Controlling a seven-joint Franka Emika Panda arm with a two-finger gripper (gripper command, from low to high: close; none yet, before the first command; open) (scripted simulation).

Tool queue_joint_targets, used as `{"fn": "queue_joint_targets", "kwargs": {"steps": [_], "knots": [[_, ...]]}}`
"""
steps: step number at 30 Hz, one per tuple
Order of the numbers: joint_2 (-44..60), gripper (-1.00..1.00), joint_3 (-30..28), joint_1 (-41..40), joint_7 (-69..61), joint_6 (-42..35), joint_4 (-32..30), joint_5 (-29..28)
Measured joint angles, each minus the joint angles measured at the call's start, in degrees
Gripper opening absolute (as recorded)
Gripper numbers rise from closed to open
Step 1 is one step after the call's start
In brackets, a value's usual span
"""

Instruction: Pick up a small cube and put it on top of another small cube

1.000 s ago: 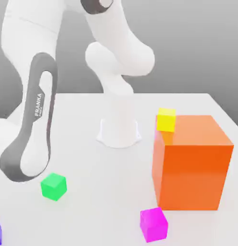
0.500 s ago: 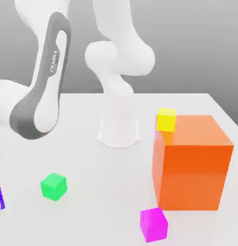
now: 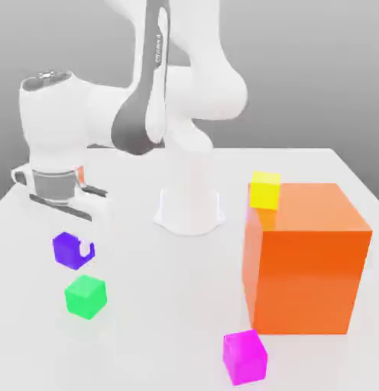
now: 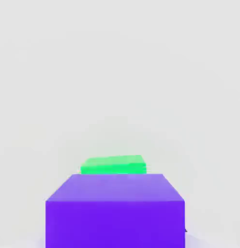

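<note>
Closest to me is the purple cube (image 4: 114,210), clamped between my fingers; my gripper (image 3: 70,250) is squeezed nearly shut around it, and the cube hangs clear of the table (image 3: 147,321). Just beyond its far edge, and lower, sits the green cube (image 4: 113,165), resting flat on the white surface. In the exterior view the purple cube (image 3: 69,250) floats above the green cube (image 3: 85,296), near it but offset toward that view's left and back.

The step I judge to be in hand is lining up for the stack. To do it well I should slide over until the green top sits squarely beneath my load, keep the faces parallel, then lower gently and let go only once the two touch. Releasing early, or off-centre, could tip it off.

Farther away stand the pink cube (image 3: 244,356), the big orange block (image 3: 307,260) and the yellow cube (image 3: 264,190), all well apart from my path.
</note>
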Motion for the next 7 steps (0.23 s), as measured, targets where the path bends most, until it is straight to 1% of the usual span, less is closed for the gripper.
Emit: {"fn": "queue_joint_targets", "kwargs": {"steps": [2,4,5,7], "knots": [[3.6,-1.0,0.1,0.7,-2.0,3.5,0.0,2.7],[7.5,-1.0,1.6,-0.2,-4.0,7.1,0.1,5.5],[8.7,1.0,2.1,-0.5,-4.7,8.2,0.1,6.4],[8.7,1.0,2.1,-0.5,-4.7,8.2,0.1,6.4]]}}
